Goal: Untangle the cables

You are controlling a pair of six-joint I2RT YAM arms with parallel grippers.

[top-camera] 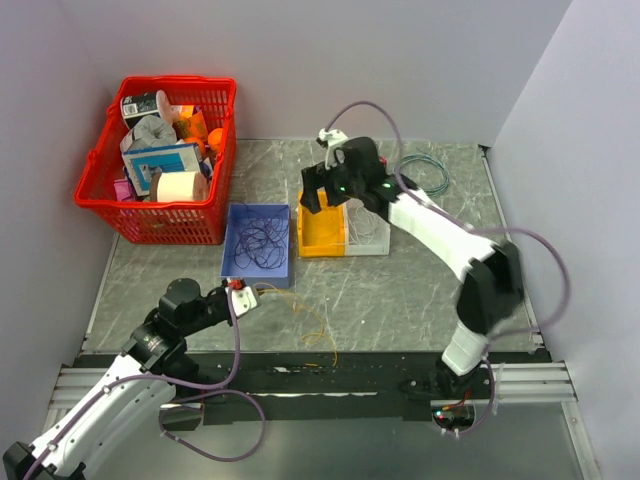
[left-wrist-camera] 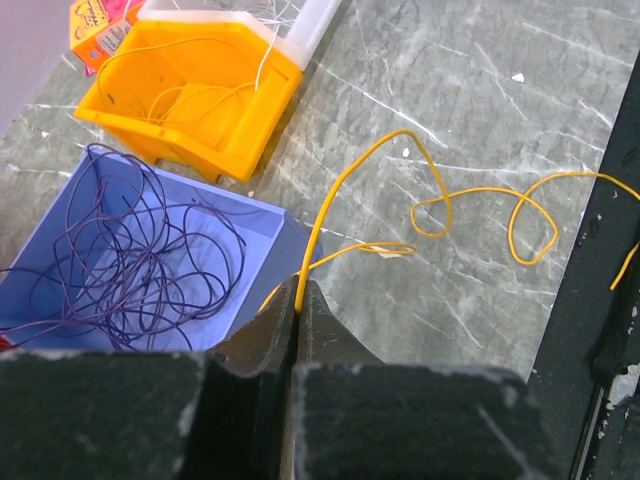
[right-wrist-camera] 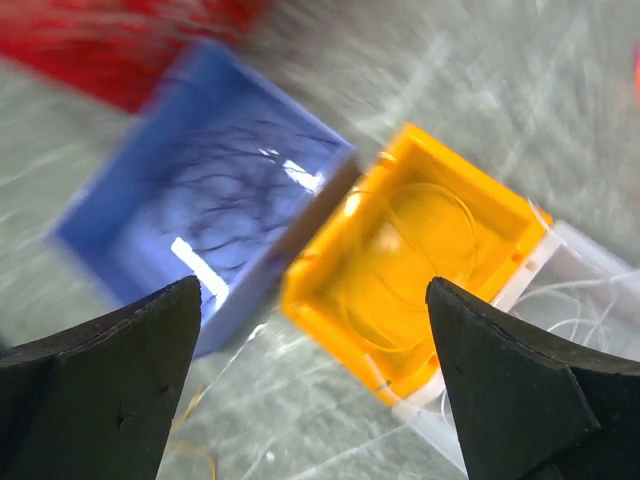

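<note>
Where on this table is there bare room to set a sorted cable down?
Bare table lies right of the yellow cable, in front of the clear bin, and left of the blue bin, in front of the red basket. Crowded: around the yellow bin under the open right fingers, and the front centre where the left fingers pinch that cable.

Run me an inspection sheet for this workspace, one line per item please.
Surface: grey marbled table, scratched.
Job's things: purple wires in blue bin; yellow wires in yellow bin; white wires in clear bin; one loose yellow wire on the table.
Clutter: red basket of mixed goods; teal wire coil.
Grippers: left pincer shut on the loose yellow wire; right pincer open over the yellow bin.
Cables: lilac arm cable loops in the air.
Surroundings: plain pale walls.
</note>
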